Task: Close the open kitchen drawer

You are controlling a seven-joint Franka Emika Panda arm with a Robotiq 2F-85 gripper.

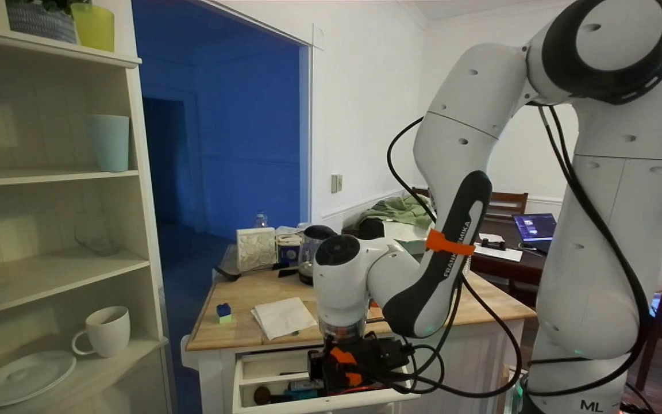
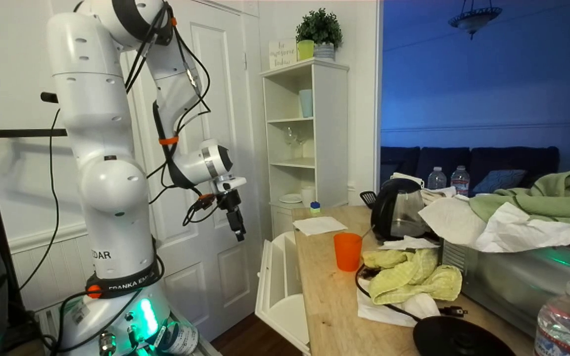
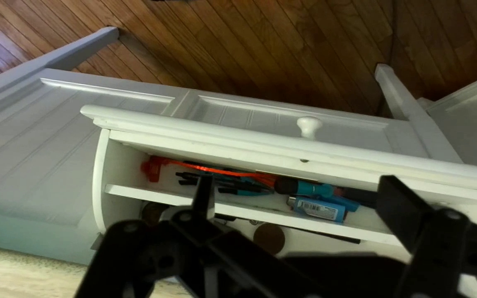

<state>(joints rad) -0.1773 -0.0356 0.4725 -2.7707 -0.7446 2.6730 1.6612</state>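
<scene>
The kitchen drawer (image 1: 308, 404) is white and shallow and stands pulled out from the wood-topped island; it is also open in an exterior view (image 2: 266, 284). In the wrist view its flat front (image 3: 259, 142) with a white knob (image 3: 309, 126) crosses the middle. Inside lie an orange strap, dark pens, a teal-and-black tool and a blue labelled item. My gripper (image 3: 298, 186) is open, its black fingers spread over the drawer with nothing between them. In the exterior views the gripper (image 1: 342, 368) (image 2: 238, 230) points down close to the drawer. I cannot tell whether it touches it.
The island top (image 1: 233, 322) bears white paper (image 1: 284, 317), a small blue-green block (image 1: 224, 313), a kettle (image 2: 399, 210), an orange cup (image 2: 348, 252) and a yellow cloth (image 2: 413, 277). A white shelf unit (image 2: 331, 133) stands beyond. Cables (image 1: 480, 394) loop from my wrist.
</scene>
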